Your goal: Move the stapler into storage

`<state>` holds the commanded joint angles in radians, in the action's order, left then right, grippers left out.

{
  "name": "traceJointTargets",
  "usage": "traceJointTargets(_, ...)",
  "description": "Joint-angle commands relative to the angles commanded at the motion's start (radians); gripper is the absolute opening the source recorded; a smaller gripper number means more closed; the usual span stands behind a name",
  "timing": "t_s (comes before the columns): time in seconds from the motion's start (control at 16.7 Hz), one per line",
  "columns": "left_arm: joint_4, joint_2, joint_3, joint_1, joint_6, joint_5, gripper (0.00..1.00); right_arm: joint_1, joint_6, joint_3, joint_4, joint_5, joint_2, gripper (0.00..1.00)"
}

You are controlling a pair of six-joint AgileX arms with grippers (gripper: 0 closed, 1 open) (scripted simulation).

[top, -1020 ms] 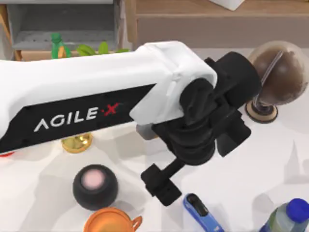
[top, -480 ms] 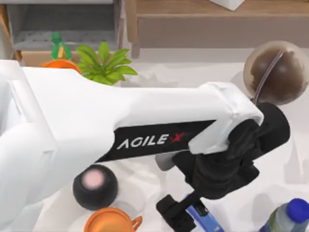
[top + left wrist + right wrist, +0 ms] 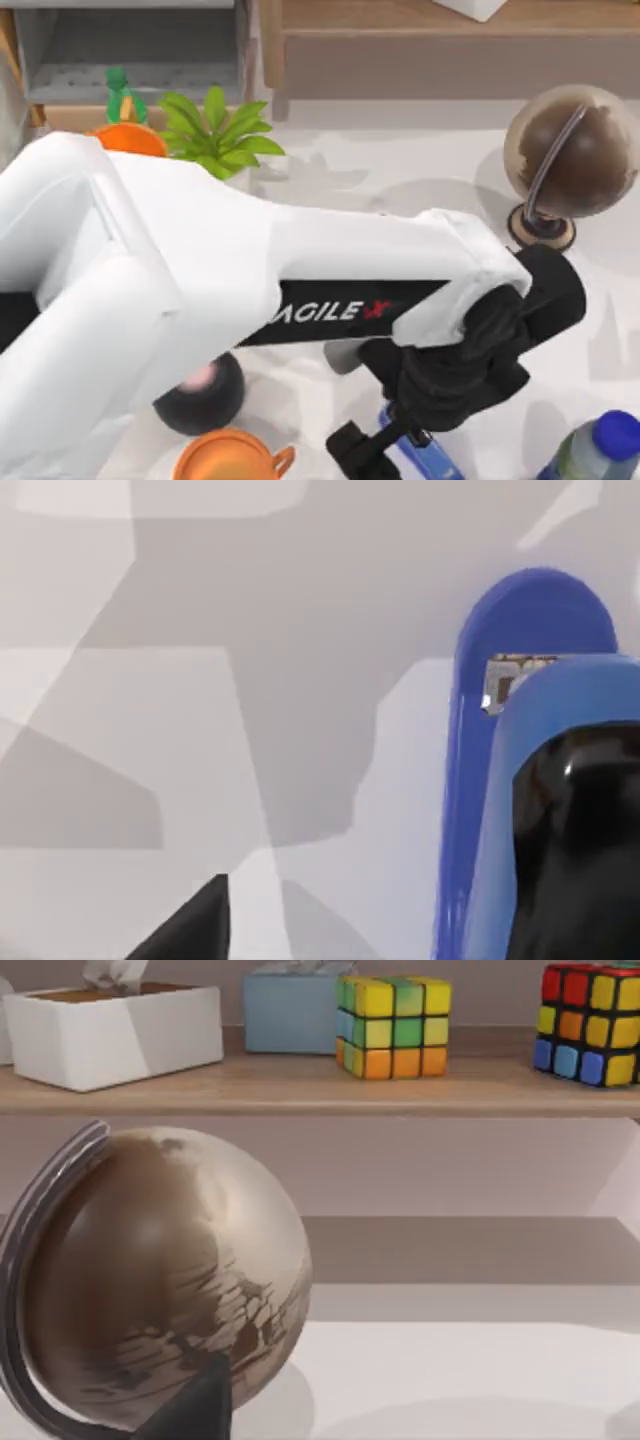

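Left arm (image 3: 230, 290) spans the table (image 3: 420, 170) from the top view's left, its left gripper (image 3: 385, 445) low over the stapler (image 3: 425, 455) at the near edge, between the orange cup (image 3: 225, 462) and blue-capped bottle (image 3: 595, 450). Its fingers are spread, not pinching. The brown globe (image 3: 570, 150) stands at far right; in the left wrist view the stapler (image 3: 520, 760) lies flat.
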<state>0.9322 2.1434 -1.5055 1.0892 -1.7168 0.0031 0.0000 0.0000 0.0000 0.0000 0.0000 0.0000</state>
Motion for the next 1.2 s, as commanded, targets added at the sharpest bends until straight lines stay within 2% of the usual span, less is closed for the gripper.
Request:
traceJointTargets(0.36,-0.038,0.017,0.025,0.0,0.0,0.0,1.0,0.0,0.0,0.0,0.0,0.0,0.0,1.0)
traceJointTargets(1.14,-0.038,0.017,0.025,0.0,0.0,0.0,0.02,0.0,0.0,0.0,0.0,0.0,0.0,1.0)
traceJointTargets(1.2,-0.038,0.017,0.025,0.0,0.0,0.0,0.0,0.0,0.0,0.0,0.0,0.0,0.0,1.0)
